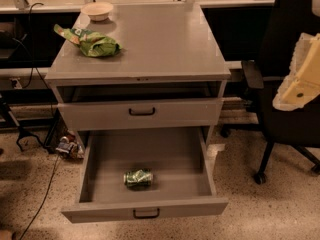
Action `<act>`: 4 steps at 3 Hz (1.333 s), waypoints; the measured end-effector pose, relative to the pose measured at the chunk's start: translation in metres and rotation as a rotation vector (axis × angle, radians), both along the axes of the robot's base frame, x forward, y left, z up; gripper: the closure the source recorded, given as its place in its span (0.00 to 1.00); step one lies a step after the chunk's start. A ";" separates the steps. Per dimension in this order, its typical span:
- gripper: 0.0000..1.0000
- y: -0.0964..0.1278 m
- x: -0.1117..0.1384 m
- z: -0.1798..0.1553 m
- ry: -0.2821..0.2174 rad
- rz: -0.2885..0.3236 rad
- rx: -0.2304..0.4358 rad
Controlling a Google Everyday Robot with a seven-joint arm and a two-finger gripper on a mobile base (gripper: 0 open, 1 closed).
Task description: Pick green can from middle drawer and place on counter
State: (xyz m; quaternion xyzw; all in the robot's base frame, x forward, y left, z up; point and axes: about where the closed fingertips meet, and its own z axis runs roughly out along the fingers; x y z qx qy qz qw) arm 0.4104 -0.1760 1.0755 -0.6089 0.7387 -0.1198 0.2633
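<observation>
The green can (138, 178) lies on its side on the floor of the middle drawer (145, 208), which is pulled far out and has a black bar handle on its front panel. The counter (155, 44) is the flat grey top of the cabinet, above and behind the drawer. My gripper (299, 81) shows as a pale cream shape at the right edge, level with the counter's front. It is well to the right of the cabinet and far from the can.
A green snack bag (92, 42) and a pale bowl (97, 10) sit on the counter's back left. The drawer above (142, 112) stands slightly out. A black office chair (285, 84) is right of the cabinet. Cables and small clutter (69, 146) lie on the floor at left.
</observation>
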 end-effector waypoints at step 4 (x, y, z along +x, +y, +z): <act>0.00 0.051 -0.002 -0.144 0.177 0.067 0.141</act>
